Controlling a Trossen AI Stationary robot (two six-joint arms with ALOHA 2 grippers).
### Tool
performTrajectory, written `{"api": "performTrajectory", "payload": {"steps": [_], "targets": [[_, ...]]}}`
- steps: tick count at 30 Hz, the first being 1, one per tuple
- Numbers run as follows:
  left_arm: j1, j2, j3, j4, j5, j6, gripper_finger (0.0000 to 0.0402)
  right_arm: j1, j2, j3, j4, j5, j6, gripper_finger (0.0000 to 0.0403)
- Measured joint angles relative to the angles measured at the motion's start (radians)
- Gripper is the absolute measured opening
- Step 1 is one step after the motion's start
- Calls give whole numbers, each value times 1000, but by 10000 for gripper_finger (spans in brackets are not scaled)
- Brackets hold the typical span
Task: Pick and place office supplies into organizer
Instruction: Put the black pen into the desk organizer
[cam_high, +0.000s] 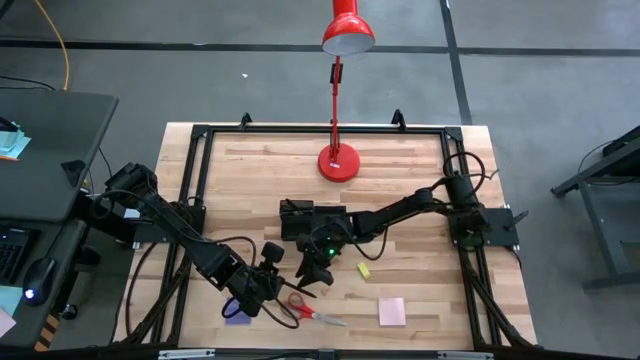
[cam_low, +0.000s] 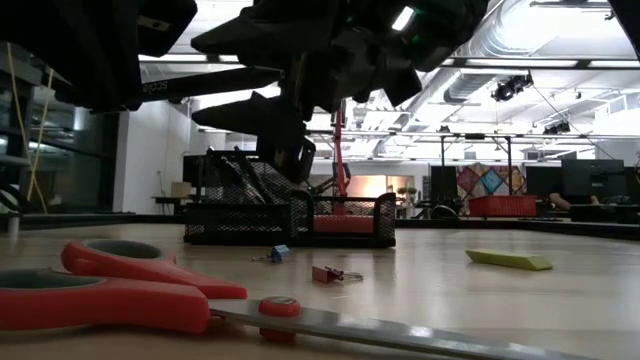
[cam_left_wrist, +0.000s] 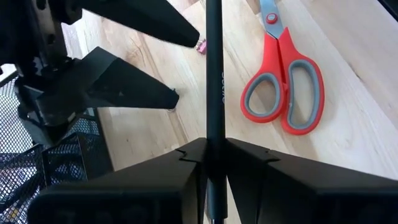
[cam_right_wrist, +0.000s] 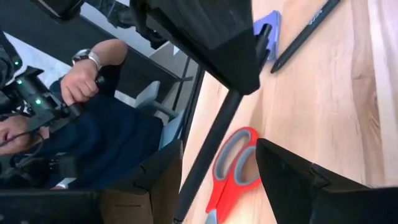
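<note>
My left gripper is shut on a thin black pen above the table's near middle, close to the red-handled scissors. My right gripper is open, and the pen's free length passes between its fingers without visible touch. The black mesh organizer stands just behind both grippers. On the table lie a purple pad, a pink pad, a yellow block and another black pen. My left gripper pinches the pen's shaft between its two fingers. The fingers slant down from the table's left side. Most of the pen sticks out past the fingertips, lifted clear of the table and reaching toward my right gripper.
A red desk lamp stands on its base at the far middle. Two small binder clips, one blue and one red, lie in front of the organizer. A person's hand shows beyond the table's near edge.
</note>
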Motion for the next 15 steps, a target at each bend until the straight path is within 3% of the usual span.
{"api": "performTrajectory", "payload": {"steps": [6,15], "targets": [[0,0,0,9,-2,15,20,14,0,0,6,12,3,197],[1,0,0,15,-20,44,39,20,0,0,32,21,10,197]]}}
